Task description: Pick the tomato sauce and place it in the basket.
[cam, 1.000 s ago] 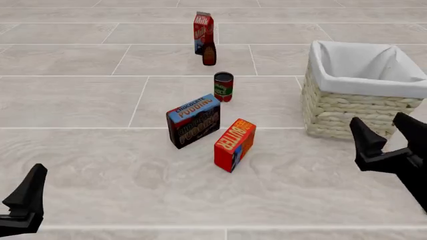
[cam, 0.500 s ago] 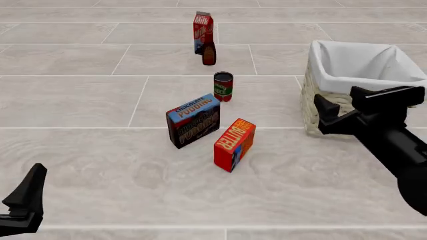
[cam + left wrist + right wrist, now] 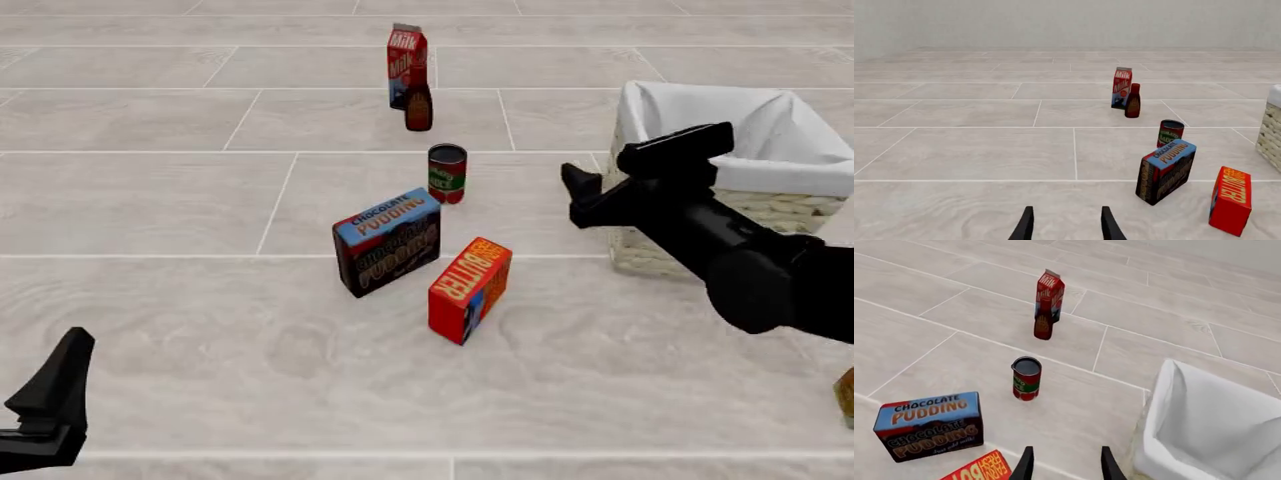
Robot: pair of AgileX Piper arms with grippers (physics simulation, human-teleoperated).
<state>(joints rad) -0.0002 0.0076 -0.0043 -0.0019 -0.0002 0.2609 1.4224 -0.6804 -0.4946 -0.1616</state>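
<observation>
Tomato sauce [image 3: 447, 172] sits left of the basket [image 3: 667, 225]; right pincer [image 3: 638, 172] hovers between them, spread wide, holding nothing.

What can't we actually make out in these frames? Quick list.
- Basket floor: every view shows only the white lining; the rim hides the bottom.
- Left pincer: cut by the front view's edge; the arm is out of frame.
- Brown bottle: label too small to read.
- Tomato sauce: label text only partly readable.
- Orange object: front view, cropped by the right edge, unidentifiable.
</observation>
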